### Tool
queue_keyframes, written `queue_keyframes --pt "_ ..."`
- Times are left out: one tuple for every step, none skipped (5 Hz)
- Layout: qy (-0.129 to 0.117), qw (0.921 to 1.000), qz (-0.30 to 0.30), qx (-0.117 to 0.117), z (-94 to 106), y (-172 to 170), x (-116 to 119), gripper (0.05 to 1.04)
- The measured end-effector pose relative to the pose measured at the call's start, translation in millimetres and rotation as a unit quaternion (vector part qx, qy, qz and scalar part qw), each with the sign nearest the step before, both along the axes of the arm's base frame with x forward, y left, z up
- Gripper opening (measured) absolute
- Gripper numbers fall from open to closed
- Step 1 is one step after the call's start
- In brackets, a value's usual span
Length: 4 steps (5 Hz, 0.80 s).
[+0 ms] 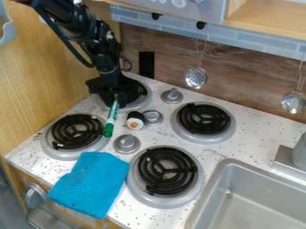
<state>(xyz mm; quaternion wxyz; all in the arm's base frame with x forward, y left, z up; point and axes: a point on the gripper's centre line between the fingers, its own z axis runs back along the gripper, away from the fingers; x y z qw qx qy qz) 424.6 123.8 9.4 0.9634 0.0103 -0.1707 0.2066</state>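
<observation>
One green-and-white marker (112,117) looks to be held by the gripper (114,95), so the picking-up appears done, while letting it go is not; how much else is left cannot be judged from what shows. The gripper, coming in from 11 o'clock, seems narrowed about the marker's upper end, though the exact set of its grip is hard to make out against the black parts. Taking 12 o'clock as the top edge of the view, the marker is left of the middle, with its held end towards 12 and its lower end between 6 and 7. It is slim and straight, with a white barrel bearing green markings and a darker green end lowermost; whether that end touches the white speckled stove top (216,154) cannot be told. A coil burner (76,130) sits at its 8 o'clock, and another, partly hidden behind the gripper (140,102), lies at its 1 o'clock. Near the marker at 3 o'clock is a small dark toy (135,120) with a pale face and an orange centre, just beside a grey knob (154,117). A second knob (126,144) is at 5 o'clock. Farther off, between 6 and 7 o'clock, a bright blue cloth (90,183) lies flat, and the grey sink (263,203) is well apart at 4 o'clock.
</observation>
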Motion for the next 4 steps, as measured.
queue_keyframes --pt "0.009 0.9998 -0.007 -0.017 0.2 -5.8 -2.5 0.392" --pt "0.002 0.9993 -0.023 -0.028 11.3 -13.9 -2.3 0.392" --pt "0.0 0.9979 -0.056 -0.032 18.2 -40.0 -4.8 0.392" --pt "0.013 0.9949 -0.096 -0.028 7.7 -71.0 -10.5 0.392"
